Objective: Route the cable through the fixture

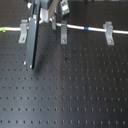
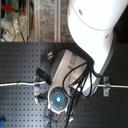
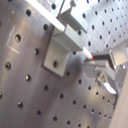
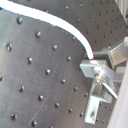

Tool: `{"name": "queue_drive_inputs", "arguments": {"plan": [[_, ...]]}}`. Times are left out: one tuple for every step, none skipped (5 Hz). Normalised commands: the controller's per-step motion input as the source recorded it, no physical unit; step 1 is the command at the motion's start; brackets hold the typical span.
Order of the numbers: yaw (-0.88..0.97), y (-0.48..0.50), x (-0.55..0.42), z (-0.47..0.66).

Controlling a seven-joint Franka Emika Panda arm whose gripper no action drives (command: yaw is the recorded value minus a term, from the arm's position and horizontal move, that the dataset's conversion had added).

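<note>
The white cable [image 1: 75,27] runs across the far side of the black board, with a green band [image 1: 3,30] at the first exterior view's left and a blue band [image 1: 87,29] right of centre. The fixture [image 1: 64,33], a narrow grey upright clip, stands in the middle, and the cable passes at its top. My gripper [image 1: 48,18] is just left of the fixture, above the cable line. In the second wrist view my gripper [image 4: 93,62] is shut on the cable [image 4: 55,25], with a grey clip [image 4: 98,104] close by. The first wrist view shows a clip [image 3: 60,50] beside a fingertip [image 3: 106,59].
Two wider forked grey clips stand on the cable line, one left [image 1: 23,31] and one right [image 1: 108,33]. A long dark part of the arm [image 1: 32,45] reaches down over the board. In the second exterior view the arm [image 2: 92,30] hides the middle of the board.
</note>
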Motion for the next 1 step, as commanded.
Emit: {"name": "queue_drive_inputs", "arguments": {"plan": [[0.1, -0.041, 0.177, 0.0]]}}
